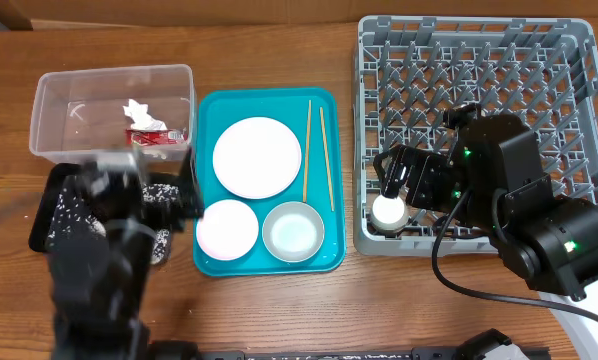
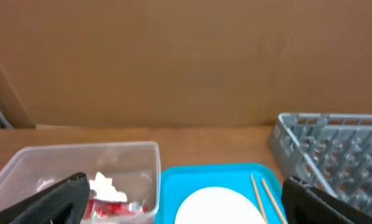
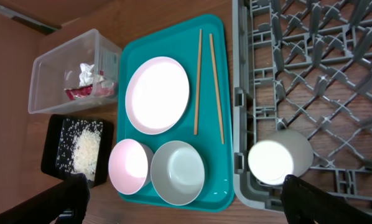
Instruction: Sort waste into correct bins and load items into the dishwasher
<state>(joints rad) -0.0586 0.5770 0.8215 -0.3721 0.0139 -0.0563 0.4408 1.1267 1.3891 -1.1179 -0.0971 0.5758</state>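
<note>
- Dish rack (image 1: 479,60), grey with lattice walls and upright pegs, fills the upper right of the overhead view.
- Small white cup (image 3: 276,158) sits inside the rack's lower left corner cell, mouth down.
- Right gripper (image 3: 183,185) hangs over that corner. In its wrist view the two dark fingers (image 3: 307,202) stand far apart at the bottom corners of the frame. Whether the nearer one touches the cup cannot be told.
- Left gripper (image 2: 185,186) is likewise spread wide, its fingers (image 2: 55,202) at the lower corners of its own view and nothing between them. From overhead this arm is a blurred dark shape at lower left, over the black tray.
- Clear tub (image 1: 54,100) stands at upper left and holds the red snack wrapper (image 1: 157,136) with the crumpled white tissue (image 1: 137,108) just above it.
- Black tray (image 3: 47,158) lies just below the tub, with the loose rice grains (image 3: 80,146) spread inside it.
- Teal tray (image 1: 211,120) sits between the bins and the rack.
- On the teal tray lie the white round plate (image 1: 257,157) at upper centre and two wooden chopsticks (image 1: 307,150) side by side along its right side. The white bowl (image 1: 227,229) is at lower left and the pale grey bowl (image 1: 293,230) just beside it on the right.
</note>
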